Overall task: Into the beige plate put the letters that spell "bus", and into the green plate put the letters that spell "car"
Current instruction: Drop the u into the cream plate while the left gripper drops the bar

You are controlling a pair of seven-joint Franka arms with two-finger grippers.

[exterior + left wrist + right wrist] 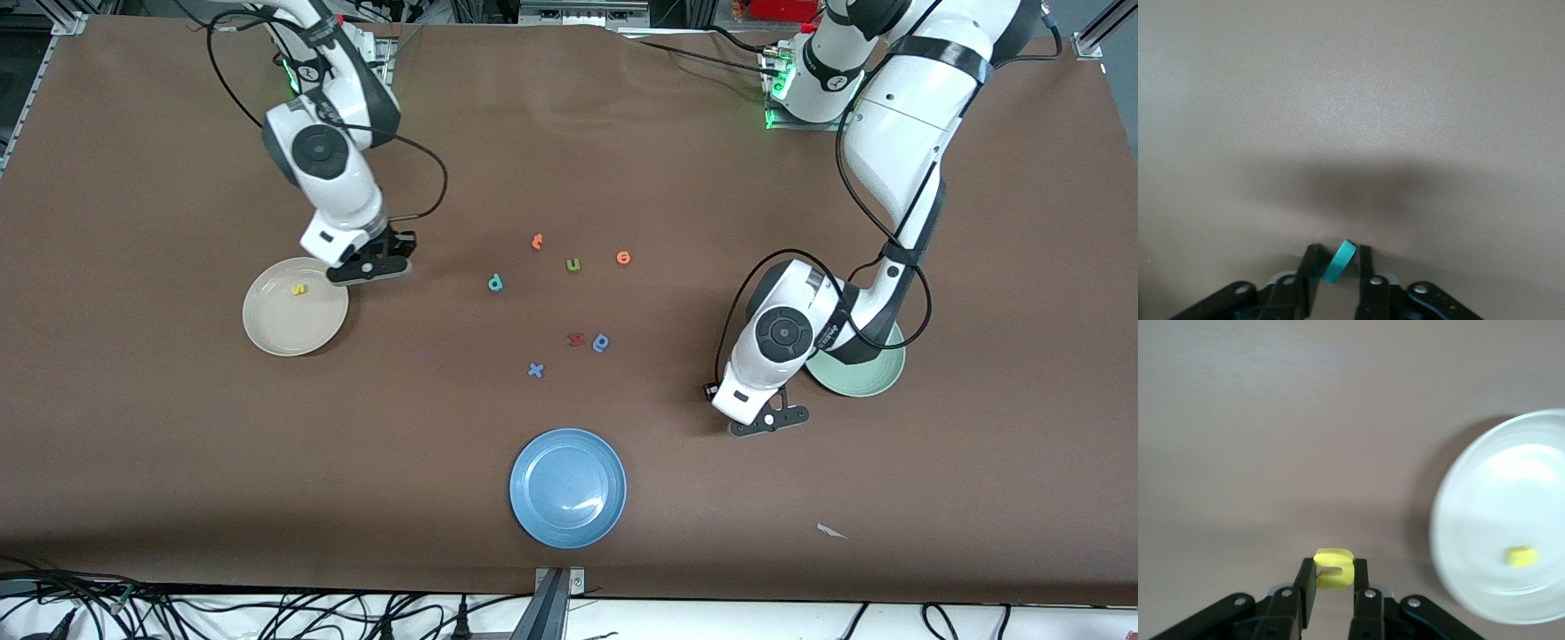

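One yellow "s" [300,289] was seen lying in the beige plate [267,329], toward the right arm's end of the worktop. The right tool [1335,581], just beside that plate, was clamped on a yellow letter [1334,568]. The left tool [1338,267], beside the green plate [876,378], was closing around a teal letter [1339,261].

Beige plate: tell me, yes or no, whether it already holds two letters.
No. The beige plate holds only one yellow letter; the right gripper holds another yellow letter beside the plate.
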